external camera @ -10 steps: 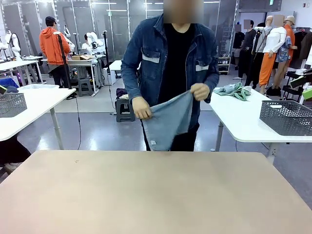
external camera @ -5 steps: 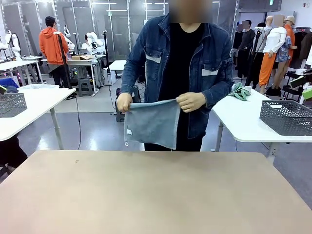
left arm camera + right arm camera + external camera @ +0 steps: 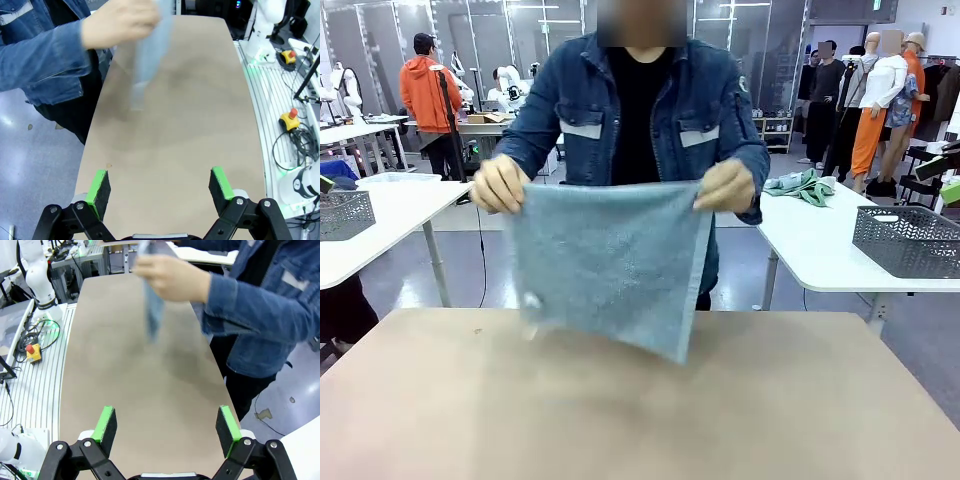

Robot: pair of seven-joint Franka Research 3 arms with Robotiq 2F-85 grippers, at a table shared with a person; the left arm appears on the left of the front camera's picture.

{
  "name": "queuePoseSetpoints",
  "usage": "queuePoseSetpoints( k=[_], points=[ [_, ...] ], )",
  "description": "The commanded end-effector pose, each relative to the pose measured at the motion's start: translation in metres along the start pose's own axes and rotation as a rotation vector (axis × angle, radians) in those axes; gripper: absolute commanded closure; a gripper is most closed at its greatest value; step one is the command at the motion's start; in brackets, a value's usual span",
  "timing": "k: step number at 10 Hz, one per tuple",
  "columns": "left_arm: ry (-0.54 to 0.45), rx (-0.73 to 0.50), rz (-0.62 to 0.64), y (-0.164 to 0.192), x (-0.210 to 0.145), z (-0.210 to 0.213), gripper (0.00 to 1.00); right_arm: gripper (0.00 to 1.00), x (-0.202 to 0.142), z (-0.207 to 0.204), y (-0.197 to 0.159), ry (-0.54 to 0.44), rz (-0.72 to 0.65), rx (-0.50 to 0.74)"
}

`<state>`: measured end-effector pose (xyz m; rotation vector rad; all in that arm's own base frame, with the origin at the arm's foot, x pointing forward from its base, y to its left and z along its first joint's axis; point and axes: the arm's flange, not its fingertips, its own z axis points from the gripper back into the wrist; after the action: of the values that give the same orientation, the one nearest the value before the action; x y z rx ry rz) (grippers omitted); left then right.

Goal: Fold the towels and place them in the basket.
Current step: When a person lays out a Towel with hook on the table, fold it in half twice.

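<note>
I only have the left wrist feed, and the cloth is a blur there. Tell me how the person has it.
Observer: From the front, the light blue towel hangs spread wide, with one hand at one top corner and the other hand at the other.
Operator: Now find me the basket.
Observer: A dark grey basket sits on the white side table, off to the robot's right.
Operator: Report the right arm.
Observer: In its wrist view the right gripper hangs over the table, jaws wide open, holding nothing.
</note>
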<state>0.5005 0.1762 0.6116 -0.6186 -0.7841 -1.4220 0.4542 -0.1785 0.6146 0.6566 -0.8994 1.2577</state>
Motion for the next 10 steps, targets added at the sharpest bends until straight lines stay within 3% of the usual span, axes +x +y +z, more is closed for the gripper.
queuePoseSetpoints(
  k=[1,10],
  points=[
    [0.001,0.002,-0.003,-0.0001,0.0009,0.0003,0.0,0.0,0.0008,-0.0006,0.0,0.0,0.002,0.001],
    [0.001,0.002,-0.003,-0.0001,0.0009,0.0003,0.0,0.0,0.0008,-0.0006,0.0,0.0,0.002,0.001]
  ],
)
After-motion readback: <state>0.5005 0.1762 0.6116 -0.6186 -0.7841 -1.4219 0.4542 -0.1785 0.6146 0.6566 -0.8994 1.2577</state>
